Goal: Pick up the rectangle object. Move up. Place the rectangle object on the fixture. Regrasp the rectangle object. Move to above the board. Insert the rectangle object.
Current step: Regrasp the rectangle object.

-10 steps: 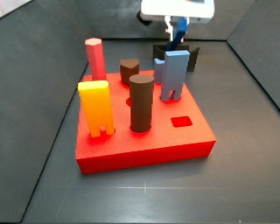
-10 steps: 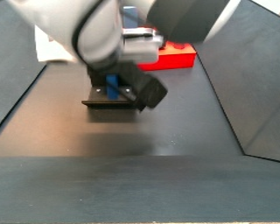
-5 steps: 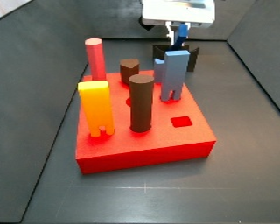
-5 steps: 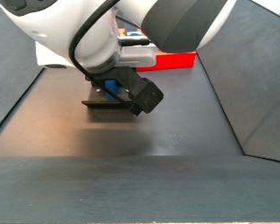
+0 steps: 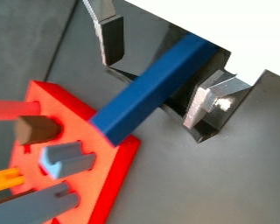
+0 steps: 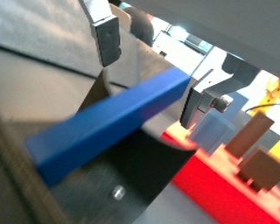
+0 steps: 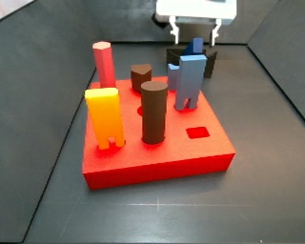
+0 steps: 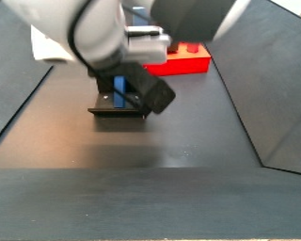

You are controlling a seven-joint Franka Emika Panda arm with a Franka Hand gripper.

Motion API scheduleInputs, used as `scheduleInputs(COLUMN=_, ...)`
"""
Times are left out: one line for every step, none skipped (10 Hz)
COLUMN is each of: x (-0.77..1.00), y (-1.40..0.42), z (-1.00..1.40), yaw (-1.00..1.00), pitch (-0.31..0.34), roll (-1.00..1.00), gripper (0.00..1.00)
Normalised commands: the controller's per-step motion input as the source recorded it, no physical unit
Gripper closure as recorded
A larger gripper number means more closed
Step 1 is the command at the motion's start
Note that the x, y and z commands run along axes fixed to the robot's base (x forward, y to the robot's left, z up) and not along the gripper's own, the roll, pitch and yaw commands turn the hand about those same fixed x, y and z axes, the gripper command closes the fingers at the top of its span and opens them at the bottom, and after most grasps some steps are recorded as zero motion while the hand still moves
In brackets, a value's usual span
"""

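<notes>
rectangle object (image 5: 154, 87) between spread fingers (image 5: 112, 39), gripper (image 5: 160, 74) over fixture (image 8: 118, 110)

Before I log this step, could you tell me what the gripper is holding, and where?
Nothing, it seems: the gripper is open above the fixture, its fingers standing clear of the bar between them, which rests in the fixture.

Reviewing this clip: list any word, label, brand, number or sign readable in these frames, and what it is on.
None: no readable text shows in any view.
The rectangle object, the board, the fixture and the pegs are plain, unmarked surfaces.
The gripper, above the fixture with the rectangle object between its fingers, shows bare metal and screws but no legible marking.
</notes>
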Motion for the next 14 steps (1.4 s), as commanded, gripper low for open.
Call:
scheduleInputs(x=-0.03, y=0.00, z=1.00, yaw=0.02, pitch=0.061, roll=0.04, gripper=0.00)
scheduleInputs(x=-0.04, y=0.01, z=1.00, yaw=0.00, pitch=0.065, roll=0.04, gripper=0.00)
scheduleInputs(x=-0.04, y=0.01, z=0.91, yaw=-0.01, pitch=0.072, roll=0.04, gripper=0.00)
scheduleInputs(x=-0.03, y=0.01, z=0.66, yaw=-0.02, pitch=0.074, roll=0.04, gripper=0.00)
scheduleInputs(x=-0.03, y=0.01, z=0.47, yaw=-0.03, pitch=0.073, roll=0.03, gripper=0.00)
scheduleInputs(x=-0.03, y=0.01, z=0.28, yaw=-0.03, pitch=0.064, roll=0.03, gripper=0.00)
scheduleInputs(x=0.01, y=-1.00, z=0.85, yaw=0.01, pitch=0.047, roll=1.00, gripper=0.00)
scheduleInputs(x=0.01, y=-1.00, z=0.79, yaw=0.01, pitch=0.045, roll=1.00, gripper=0.00)
scheduleInputs(x=-0.02, y=-1.00, z=0.77, yaw=0.01, pitch=0.037, roll=1.00, gripper=0.00)
scheduleInputs(x=-0.06, y=-1.00, z=0.71, yaw=0.01, pitch=0.029, roll=1.00, gripper=0.00)
scheduleInputs(x=-0.07, y=-0.80, z=0.44, yaw=0.01, pitch=0.022, roll=1.00, gripper=0.00)
scheduleInputs(x=-0.05, y=-0.62, z=0.21, yaw=0.01, pitch=0.020, roll=1.00, gripper=0.00)
scheduleInputs(x=-0.03, y=-0.50, z=0.11, yaw=0.01, pitch=0.019, roll=1.00, gripper=0.00)
scheduleInputs(x=-0.02, y=-0.15, z=0.06, yaw=0.01, pitch=0.017, roll=1.00, gripper=0.00)
